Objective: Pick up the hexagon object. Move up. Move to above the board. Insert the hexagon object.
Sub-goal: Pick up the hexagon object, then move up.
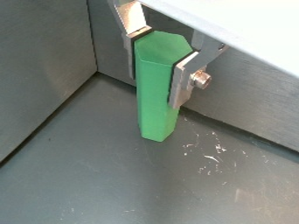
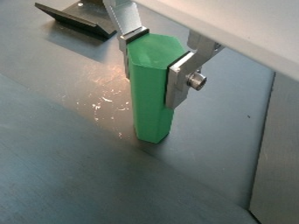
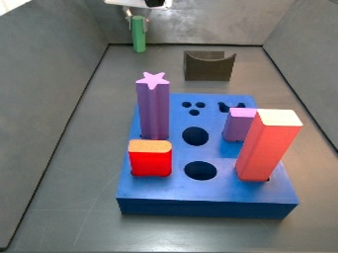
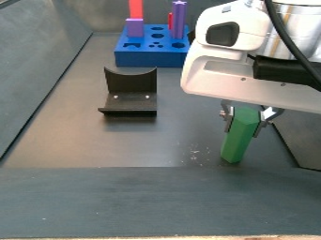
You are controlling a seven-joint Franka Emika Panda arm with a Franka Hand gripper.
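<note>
The hexagon object (image 1: 156,87) is a tall plain green prism standing upright on the dark floor; it shows in both wrist views (image 2: 156,87) and both side views (image 3: 137,36) (image 4: 239,137). My gripper (image 1: 162,54) has its silver finger plates pressed against two opposite faces near the rod's top, shut on it; it also shows in the wrist view (image 2: 158,54). The rod's base rests on the floor near the far wall. The board (image 3: 211,193) is the thick blue block with holes, well away from the gripper (image 3: 136,8); it shows far back in a side view (image 4: 148,52).
On the board stand a purple star-topped column (image 3: 152,105), a small lilac block (image 3: 239,125), a red block (image 3: 149,157) and a tall salmon block (image 3: 268,144). The dark fixture (image 3: 209,65) stands between rod and board. Grey walls enclose the floor.
</note>
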